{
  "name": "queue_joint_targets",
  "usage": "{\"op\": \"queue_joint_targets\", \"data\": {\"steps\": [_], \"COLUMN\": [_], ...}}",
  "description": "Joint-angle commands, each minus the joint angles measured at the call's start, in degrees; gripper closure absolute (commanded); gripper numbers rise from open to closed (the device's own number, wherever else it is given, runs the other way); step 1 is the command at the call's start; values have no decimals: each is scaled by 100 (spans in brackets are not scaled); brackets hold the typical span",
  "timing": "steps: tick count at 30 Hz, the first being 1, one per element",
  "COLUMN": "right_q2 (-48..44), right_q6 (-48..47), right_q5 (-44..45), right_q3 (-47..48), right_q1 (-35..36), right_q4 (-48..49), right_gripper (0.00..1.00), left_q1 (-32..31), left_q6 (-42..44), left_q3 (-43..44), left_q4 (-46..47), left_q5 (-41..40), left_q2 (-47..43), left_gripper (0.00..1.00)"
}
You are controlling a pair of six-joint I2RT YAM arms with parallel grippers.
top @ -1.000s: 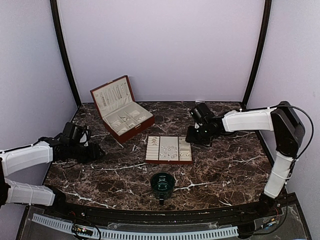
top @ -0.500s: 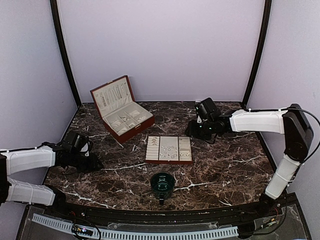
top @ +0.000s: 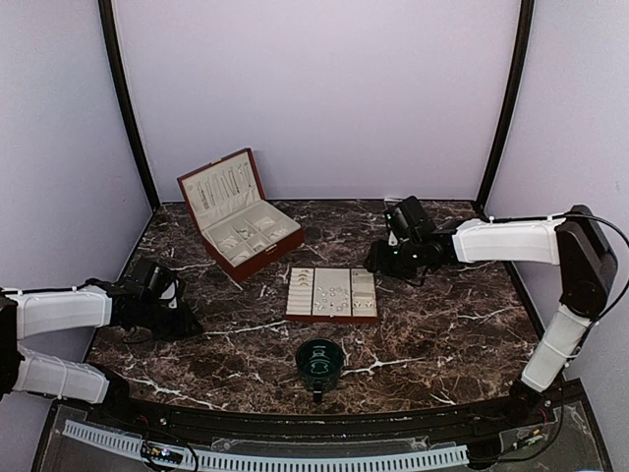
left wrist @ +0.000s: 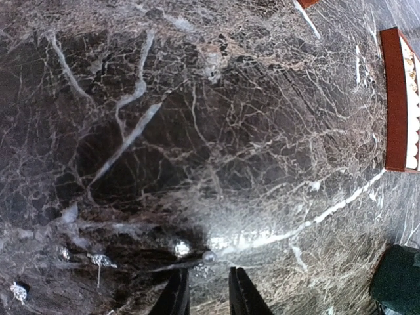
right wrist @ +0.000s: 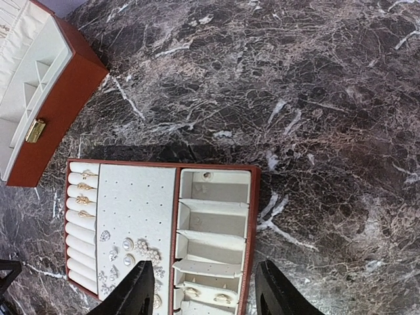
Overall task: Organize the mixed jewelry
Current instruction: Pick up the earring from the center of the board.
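On the dark marble at the left, several loose jewelry pieces glint in the left wrist view. A pearl stud (left wrist: 209, 257) with its pin pointing left lies just ahead of my left gripper (left wrist: 207, 272). Its jaws stand a narrow gap apart with only marble between them. A second bead (left wrist: 182, 248) and a sparkly stud (left wrist: 98, 260) lie beside it. My right gripper (right wrist: 205, 264) hangs open above the cream-padded tray (right wrist: 253, 197). The tray holds pearl earrings (right wrist: 131, 252) and gold rings (right wrist: 82, 187). From above, the left gripper (top: 182, 320) is low at the table's left and the right gripper (top: 379, 260) is behind the tray (top: 332, 317).
An open red jewelry box (top: 263, 258) with cream compartments stands at the back left. A dark green cup (top: 320, 362) sits near the front edge, in front of the tray. Its rim shows at the lower right of the left wrist view as a green cup (left wrist: 399, 282).
My left gripper has drawn back toward the near left and its jaws have narrowed. The right arm has raised its gripper slightly, jaws a little wider.
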Motion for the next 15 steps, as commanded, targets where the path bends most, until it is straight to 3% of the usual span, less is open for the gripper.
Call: {"op": "queue_joint_targets", "data": {"steps": [1,15], "right_q2": [-164,-150], "right_q6": [1,-9], "right_q5": [-39,-104], "right_q3": [-42,-40], "right_q1": [13,9], "right_q4": [208,235], "right_gripper": [47,46], "left_q1": [15,14], "left_q6": [103,233], "left_q3": [-99,-71], "left_q4": [121,86], "left_q5": [57,-103], "left_q2": [2,49], "left_gripper": [78,79]}}
